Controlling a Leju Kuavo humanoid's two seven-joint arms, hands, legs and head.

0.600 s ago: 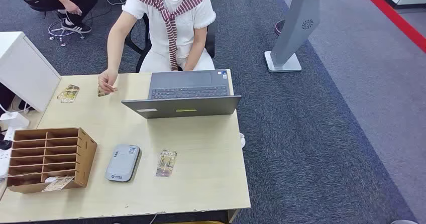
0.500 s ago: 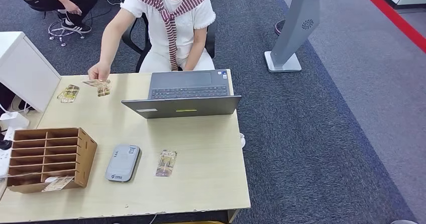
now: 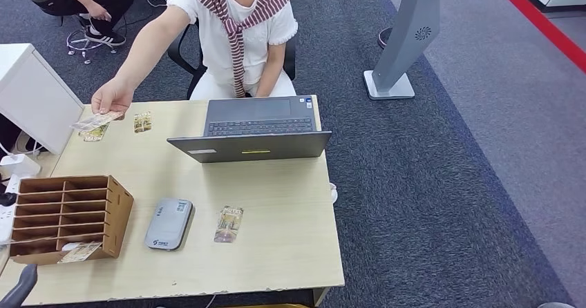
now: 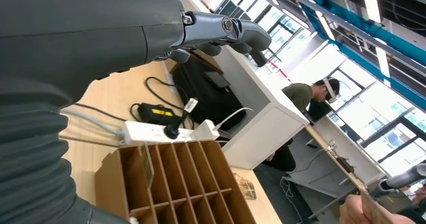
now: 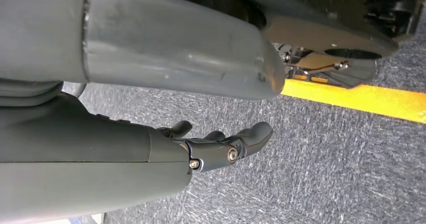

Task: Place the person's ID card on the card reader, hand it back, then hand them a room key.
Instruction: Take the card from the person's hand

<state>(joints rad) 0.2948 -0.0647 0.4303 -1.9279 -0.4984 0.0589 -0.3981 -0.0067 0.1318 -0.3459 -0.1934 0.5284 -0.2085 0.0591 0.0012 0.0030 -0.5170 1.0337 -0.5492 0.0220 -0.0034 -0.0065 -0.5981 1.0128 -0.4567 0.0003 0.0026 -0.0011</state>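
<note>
Head view, largest to smallest. Tabletop (image 3: 276, 204): pale wood, carrying all task items. Laptop (image 3: 252, 132) at 12 o'clock, facing the person (image 3: 238, 28). Wooden rack (image 3: 65, 218) at 9 o'clock, with a card in its lowest slot. Reader (image 3: 168, 223): grey, just beside the rack toward 3 o'clock. One card (image 3: 229, 224) lies near the reader; two more lie at 11 o'clock. ID card (image 3: 95, 121): held out over the tabletop's 11 o'clock edge in the person's hand (image 3: 110, 99).

Risk, as judged: the ID card is offered far from both hands, so a long left-arm reach could clip the rack, or a weak pinch could drop the card.

Left hand (image 4: 221, 33): raised beside the rack, fingers loosely curled, holding nothing. Right hand (image 5: 221, 146): hanging over the carpet, fingers slightly bent, apart, holding nothing.
</note>
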